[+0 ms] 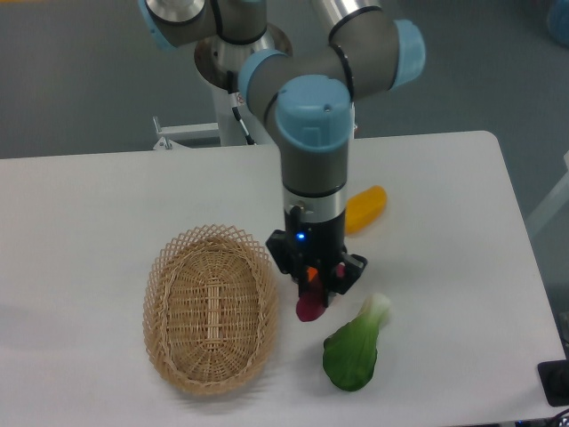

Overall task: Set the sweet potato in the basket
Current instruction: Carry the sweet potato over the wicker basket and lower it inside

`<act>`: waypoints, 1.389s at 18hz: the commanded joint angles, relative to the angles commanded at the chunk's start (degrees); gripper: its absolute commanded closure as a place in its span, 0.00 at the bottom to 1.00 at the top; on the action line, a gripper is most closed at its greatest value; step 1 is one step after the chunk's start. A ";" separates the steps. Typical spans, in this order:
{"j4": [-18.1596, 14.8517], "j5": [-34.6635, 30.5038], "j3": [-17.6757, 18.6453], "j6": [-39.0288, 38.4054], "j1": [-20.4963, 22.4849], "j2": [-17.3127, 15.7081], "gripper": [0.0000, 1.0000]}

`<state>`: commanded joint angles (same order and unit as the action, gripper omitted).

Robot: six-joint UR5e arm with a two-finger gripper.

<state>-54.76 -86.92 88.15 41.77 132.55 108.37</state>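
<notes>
The sweet potato (308, 308) is a small magenta tuber; only its lower end shows beneath my gripper (317, 286). The gripper points down at a slant and its fingers are closed around the tuber's upper part, with an orange patch showing between them. The tuber hangs well above the table. The woven wicker basket (210, 307) lies on the white table just left of the gripper, its right rim a short way from the tuber, and nothing is in it.
A green bok choy (354, 349) lies just right of and below the gripper. A yellow-orange oblong vegetable (366, 208) lies behind the arm. The table's right edge is at the far right, with a dark object (555, 382) by the corner.
</notes>
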 joint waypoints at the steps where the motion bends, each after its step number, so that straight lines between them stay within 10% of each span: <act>1: 0.53 0.00 0.26 -2.11 -0.44 0.26 0.67; 14: 4.84 -8.44 9.22 -5.65 -10.20 5.98 0.66; 25: 4.93 -8.79 9.32 -6.44 -13.89 8.35 0.61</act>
<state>-49.83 -95.71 97.47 35.33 118.66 116.72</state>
